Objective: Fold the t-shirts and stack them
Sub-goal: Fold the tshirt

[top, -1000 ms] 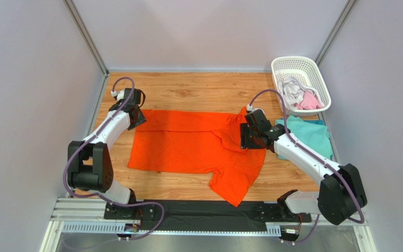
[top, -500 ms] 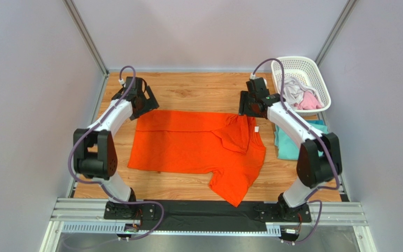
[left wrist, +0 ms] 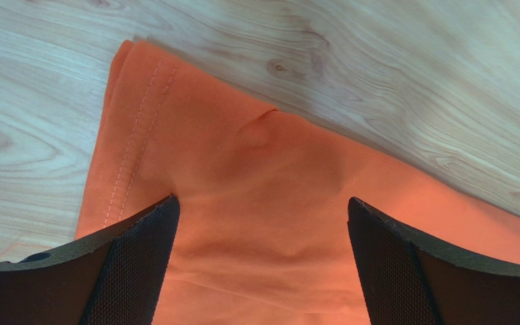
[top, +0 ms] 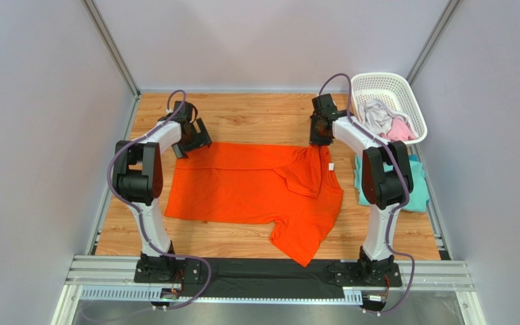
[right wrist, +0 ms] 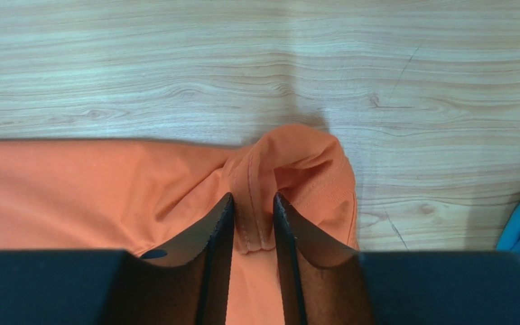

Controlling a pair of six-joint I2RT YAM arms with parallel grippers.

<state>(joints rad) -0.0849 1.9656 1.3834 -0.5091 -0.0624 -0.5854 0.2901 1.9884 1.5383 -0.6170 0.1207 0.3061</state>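
1. Orange t-shirt [top: 249, 186]: spread flat on the wooden table [top: 256, 112], one sleeve trailing toward the near edge.
2. Left gripper [left wrist: 263, 210]: jaws wide apart over the shirt's far-left corner; the cloth lies flat between the fingers, ungripped.
3. Right gripper [right wrist: 252, 206]: jaws narrow, closing around but not yet pinching a raised fold at the shirt's far-right corner.
4. Teal t-shirt [top: 419, 193]: beside the right arm, apart from both grippers.

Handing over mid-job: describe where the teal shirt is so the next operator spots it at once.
Start at the white basket in the table's far right corner. Nearer than it, along the right edge, lies the teal shirt, partly hidden behind the right arm. Only it is teal: the orange shirt is spread mid-table, the pink shirt and grey-white shirt sit in the basket.
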